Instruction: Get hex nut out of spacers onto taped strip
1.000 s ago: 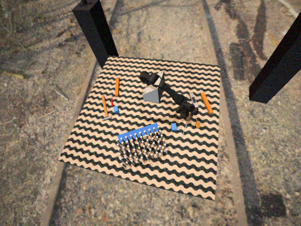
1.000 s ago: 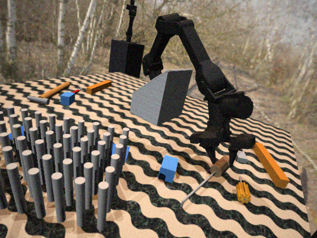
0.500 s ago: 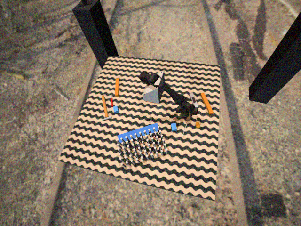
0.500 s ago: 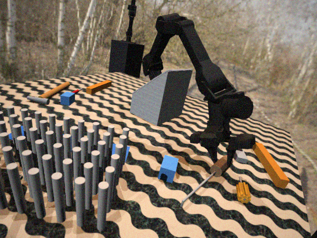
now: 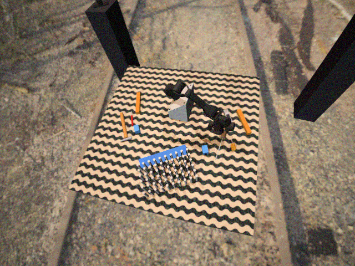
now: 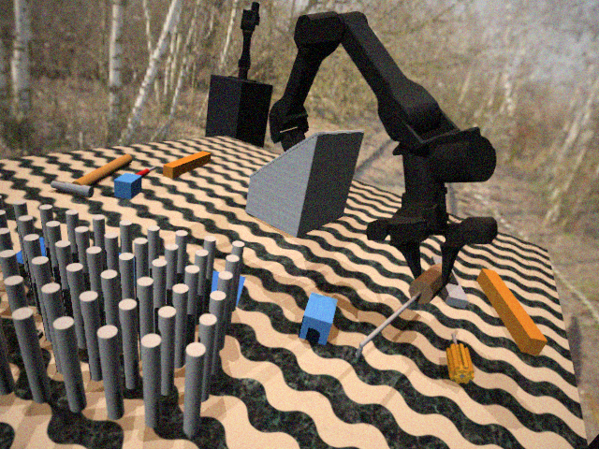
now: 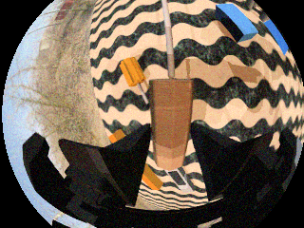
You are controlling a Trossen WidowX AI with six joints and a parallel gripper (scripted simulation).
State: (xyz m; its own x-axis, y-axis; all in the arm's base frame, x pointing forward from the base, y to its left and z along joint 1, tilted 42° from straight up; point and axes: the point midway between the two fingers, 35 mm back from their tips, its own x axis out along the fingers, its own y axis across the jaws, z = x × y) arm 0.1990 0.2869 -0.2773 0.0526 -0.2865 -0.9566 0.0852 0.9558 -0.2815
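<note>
My gripper (image 5: 223,132) (image 6: 430,280) (image 7: 171,126) is shut on the brown handle of a hook tool (image 5: 219,146) (image 6: 389,320) (image 7: 171,97). The tool appears raised a little off the table, its thin grey shaft slanting down away from the fingers. Grey metal spacers (image 5: 181,151) (image 6: 193,386) stand upright in a dense field, well away from the gripper and tool. The blue taped strip (image 5: 167,151) (image 6: 240,288) (image 7: 277,35) lies along the field's side facing the arm base. I cannot make out the nut among the spacers.
A blue block (image 5: 204,149) (image 6: 319,313) (image 7: 237,21) lies between tool and field. A yellow-handled screwdriver (image 5: 233,147) (image 6: 460,365) (image 7: 132,71), grey box (image 6: 454,296) and orange bar (image 5: 243,121) (image 6: 510,311) lie near the gripper. A hammer (image 5: 123,126) (image 6: 104,169) and second blue block (image 5: 136,129) (image 6: 127,185) lie across the table.
</note>
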